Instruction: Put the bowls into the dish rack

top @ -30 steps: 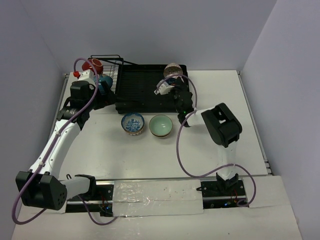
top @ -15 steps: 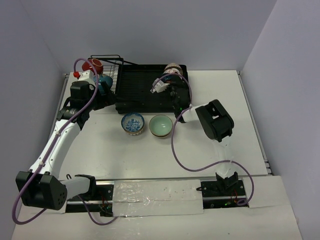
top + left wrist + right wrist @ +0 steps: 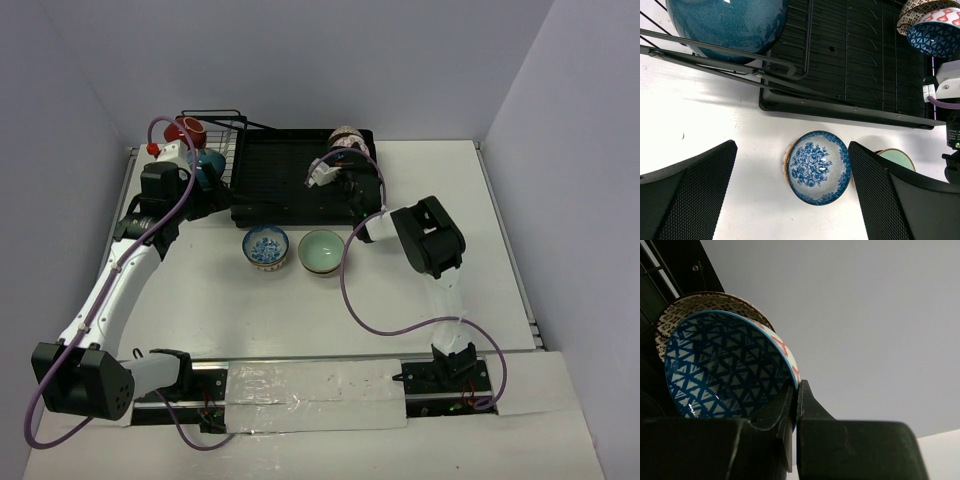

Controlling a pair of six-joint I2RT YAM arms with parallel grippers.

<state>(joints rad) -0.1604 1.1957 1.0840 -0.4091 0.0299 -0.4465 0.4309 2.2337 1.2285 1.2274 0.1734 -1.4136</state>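
Note:
The dish rack (image 3: 285, 180) lies at the back, its wire basket (image 3: 222, 135) on the left holding a teal bowl (image 3: 725, 22) and a red bowl (image 3: 190, 130). My right gripper (image 3: 796, 395) is shut on the rim of a blue triangle-patterned bowl (image 3: 725, 367), held tilted over the rack's right end against a brown speckled bowl (image 3: 705, 302). A blue floral bowl (image 3: 817, 167) and a pale green bowl (image 3: 321, 250) sit on the table in front of the rack. My left gripper (image 3: 790, 195) hangs open near the wire basket, holding nothing.
White walls close in the table at the left, back and right. The rack's front rim (image 3: 850, 107) runs just beyond the two table bowls. The right arm's purple cable (image 3: 350, 290) loops over the table near the green bowl.
The right arm has carried the triangle-patterned bowl slightly left and deeper over the rack, its elbow swinging left. The left arm has not moved.

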